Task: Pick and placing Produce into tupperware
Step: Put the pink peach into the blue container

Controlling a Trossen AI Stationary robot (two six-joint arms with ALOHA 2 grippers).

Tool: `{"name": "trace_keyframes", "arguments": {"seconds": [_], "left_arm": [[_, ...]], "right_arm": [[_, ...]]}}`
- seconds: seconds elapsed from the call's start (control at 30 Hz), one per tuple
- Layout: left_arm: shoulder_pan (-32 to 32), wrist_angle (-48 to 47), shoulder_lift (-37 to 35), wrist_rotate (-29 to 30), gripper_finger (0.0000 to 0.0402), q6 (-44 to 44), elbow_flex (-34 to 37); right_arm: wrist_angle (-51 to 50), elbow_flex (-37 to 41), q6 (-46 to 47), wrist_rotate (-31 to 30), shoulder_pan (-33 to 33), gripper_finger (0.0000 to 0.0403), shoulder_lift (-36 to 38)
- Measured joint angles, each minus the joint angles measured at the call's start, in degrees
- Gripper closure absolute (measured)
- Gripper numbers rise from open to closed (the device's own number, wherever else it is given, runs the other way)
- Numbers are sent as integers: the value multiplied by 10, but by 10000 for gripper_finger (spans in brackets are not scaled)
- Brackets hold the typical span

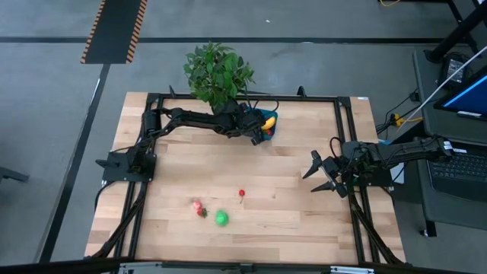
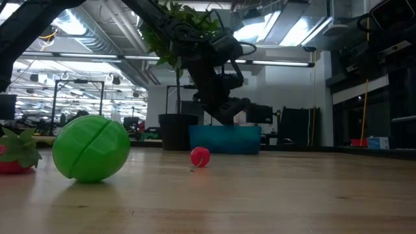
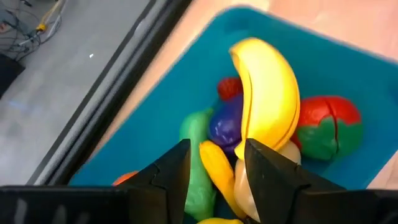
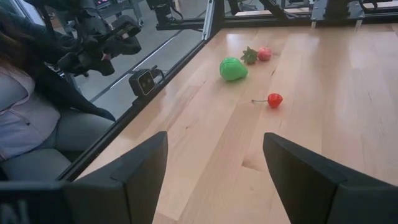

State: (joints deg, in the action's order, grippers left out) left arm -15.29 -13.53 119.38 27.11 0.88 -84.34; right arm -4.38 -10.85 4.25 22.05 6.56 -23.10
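The teal tupperware (image 1: 271, 119) sits at the table's far edge, just right of the potted plant. In the left wrist view it (image 3: 186, 81) holds a yellow banana (image 3: 267, 93), a red-and-green piece (image 3: 326, 124), a purple piece (image 3: 225, 124), a green one (image 3: 196, 162) and an orange-yellow one (image 3: 214, 168). My left gripper (image 3: 217, 152) hangs open just over this pile, its fingers either side of the orange-yellow piece. On the near middle of the table lie a green ball (image 1: 221, 218), a strawberry (image 1: 199, 207) and a cherry (image 1: 242, 193). My right gripper (image 1: 318, 175) waits open at the table's right.
The leafy potted plant (image 1: 217, 72) stands just left of the tupperware. A dark metal frame (image 1: 342, 137) runs around the table. A person (image 4: 31, 99) sits beyond the table's near edge. A laptop (image 1: 460, 164) lies on a stand to the right.
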Motion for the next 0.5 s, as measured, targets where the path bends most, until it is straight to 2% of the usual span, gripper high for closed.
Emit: {"name": "trace_keyframes", "arguments": {"seconds": [0.27, 0.5], "left_arm": [[6, 5, -28, 3, 269, 1, 0], [37, -11, -32, 3, 281, 9, 0]], "right_arm": [[-2, 0, 0, 0, 0, 137, 0], [-2, 0, 3, 0, 0, 137, 0]]}}
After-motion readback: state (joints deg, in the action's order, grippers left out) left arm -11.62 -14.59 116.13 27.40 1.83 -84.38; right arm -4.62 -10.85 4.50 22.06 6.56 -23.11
